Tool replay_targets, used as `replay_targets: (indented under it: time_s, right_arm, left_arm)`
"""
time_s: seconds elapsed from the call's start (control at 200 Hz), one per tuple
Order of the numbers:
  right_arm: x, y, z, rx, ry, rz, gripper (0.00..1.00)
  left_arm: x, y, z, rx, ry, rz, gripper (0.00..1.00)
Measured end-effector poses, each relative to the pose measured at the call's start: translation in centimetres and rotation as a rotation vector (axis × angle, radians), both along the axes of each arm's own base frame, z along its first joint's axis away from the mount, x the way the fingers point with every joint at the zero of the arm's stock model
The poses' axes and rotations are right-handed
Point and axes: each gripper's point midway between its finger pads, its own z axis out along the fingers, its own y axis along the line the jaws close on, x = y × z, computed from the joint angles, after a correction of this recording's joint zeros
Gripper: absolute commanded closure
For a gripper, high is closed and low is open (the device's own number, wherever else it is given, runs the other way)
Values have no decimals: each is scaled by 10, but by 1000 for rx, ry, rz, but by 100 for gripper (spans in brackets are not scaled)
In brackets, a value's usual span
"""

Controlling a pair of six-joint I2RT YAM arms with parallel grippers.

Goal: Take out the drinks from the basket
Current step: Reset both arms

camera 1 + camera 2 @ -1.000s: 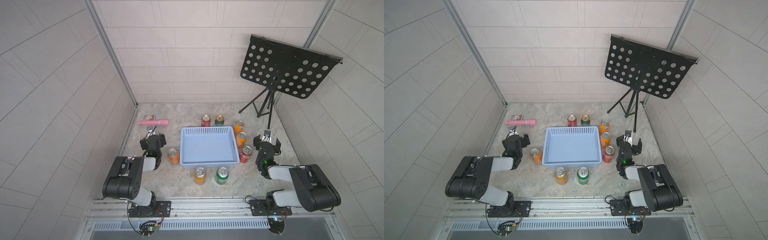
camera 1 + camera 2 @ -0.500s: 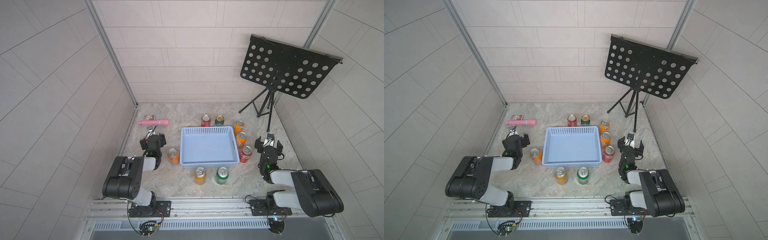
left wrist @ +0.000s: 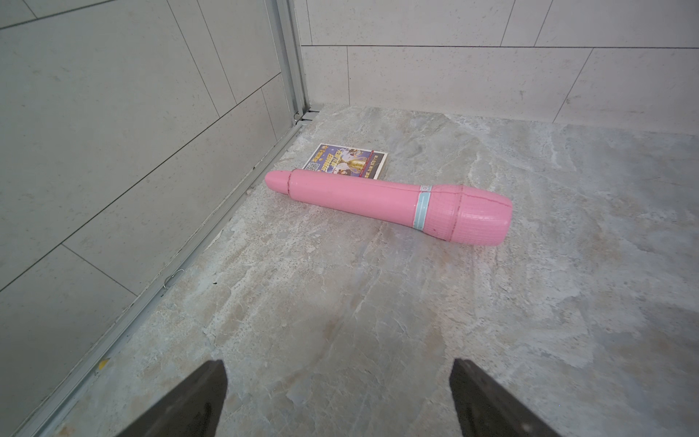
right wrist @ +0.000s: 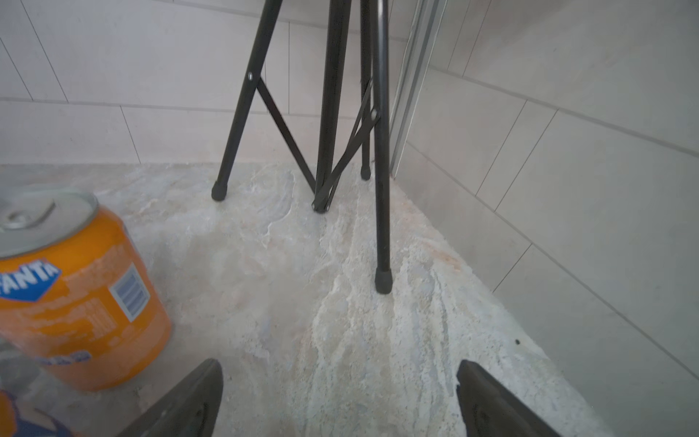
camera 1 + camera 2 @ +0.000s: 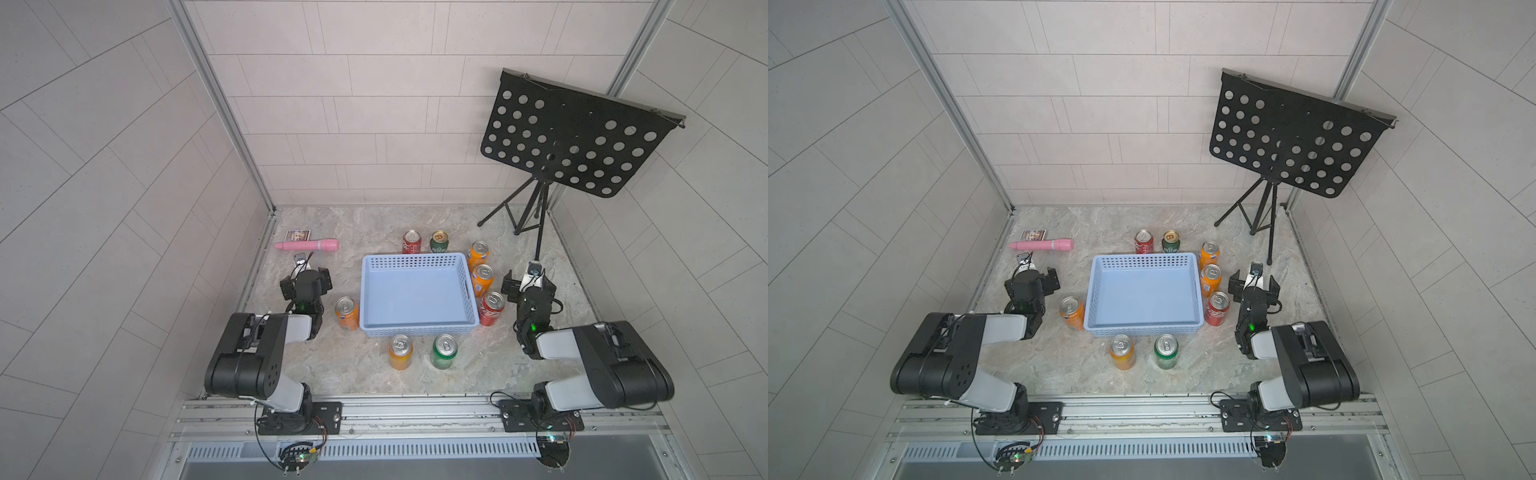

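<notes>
**Basket emptied, arms stand clear**

In both top views the pale blue basket [image 5: 415,291] sits empty, the eight drinks [image 5: 482,277] upright on the marble tabletop [image 5: 365,220] around its sides, seemingly set close by to keep carries short; the left gripper [image 5: 306,279] and right gripper [image 5: 528,283] flank it. Left wrist view: jaws spread wide, empty, facing a pink wand [image 3: 386,204]. Right wrist view: jaws likewise apart, holding nothing, an orange can [image 4: 75,291] just beside.

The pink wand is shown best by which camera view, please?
The left wrist view: the pink wand lies large and sharp, its whole length visible. Both top views show it small and distant; the right wrist view misses it.
</notes>
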Motion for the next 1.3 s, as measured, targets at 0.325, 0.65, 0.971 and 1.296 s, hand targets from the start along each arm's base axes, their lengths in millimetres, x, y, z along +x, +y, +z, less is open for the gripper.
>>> replay_targets:
  time_s: [0.325,0.65,0.971,1.296]
  right_arm:
    - [18,-10,1,42,-8,-24,0]
    - [25,-7,-6,52,43,-4,0]
    - [27,-7,-10,52,74,-1,0]
    - [29,-5,-12,55,86,6,0]
  left_arm:
    - [0,0,0,0,0,0,0]
    - [0,-1,-1,5,9,-4,0]
    - [0,-2,-3,11,21,-8,0]
    - [0,-2,-3,11,22,-8,0]
